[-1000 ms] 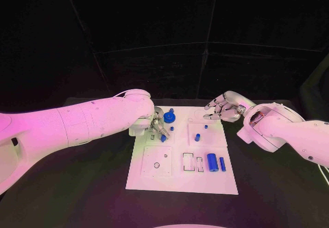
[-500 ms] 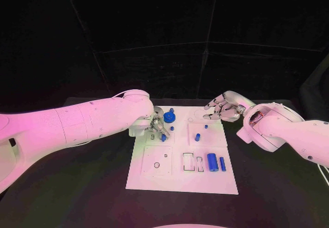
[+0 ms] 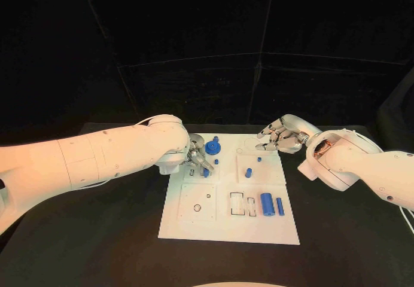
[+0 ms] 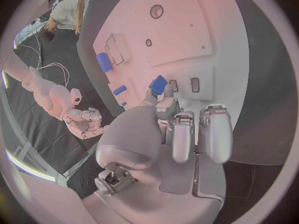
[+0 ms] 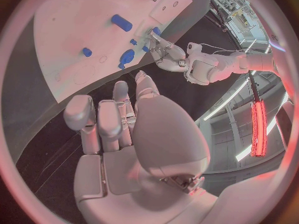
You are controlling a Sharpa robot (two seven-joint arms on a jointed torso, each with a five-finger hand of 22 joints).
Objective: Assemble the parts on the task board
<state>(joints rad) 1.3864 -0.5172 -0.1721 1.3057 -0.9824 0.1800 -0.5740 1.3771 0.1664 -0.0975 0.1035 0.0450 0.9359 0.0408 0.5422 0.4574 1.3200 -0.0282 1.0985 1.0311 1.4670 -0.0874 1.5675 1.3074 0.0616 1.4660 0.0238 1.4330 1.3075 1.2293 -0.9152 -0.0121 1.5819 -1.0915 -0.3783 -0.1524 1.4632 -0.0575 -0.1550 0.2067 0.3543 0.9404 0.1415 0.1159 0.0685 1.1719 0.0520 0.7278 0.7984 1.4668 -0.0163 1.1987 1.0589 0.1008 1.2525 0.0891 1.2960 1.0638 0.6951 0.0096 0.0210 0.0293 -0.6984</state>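
On the white task board [image 3: 228, 230] in the middle of the black table [image 3: 95, 239], the left hand [image 3: 195, 156] pinches a small flat blue part [image 4: 158, 84] near the far-left corner, while the right hand [image 3: 277, 136] hovers, fingers curled and empty, at the far-right corner.

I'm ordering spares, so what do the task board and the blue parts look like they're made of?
Task board: likely matte white plastic or painted sheet, flat with cleanly cut recesses. Blue parts, like the larger cylinder: probably moulded or printed plastic, uniform colour, dull sheen. Neither is certain.

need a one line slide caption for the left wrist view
Left hand pinches a small blue part in its fingers over the white task board.
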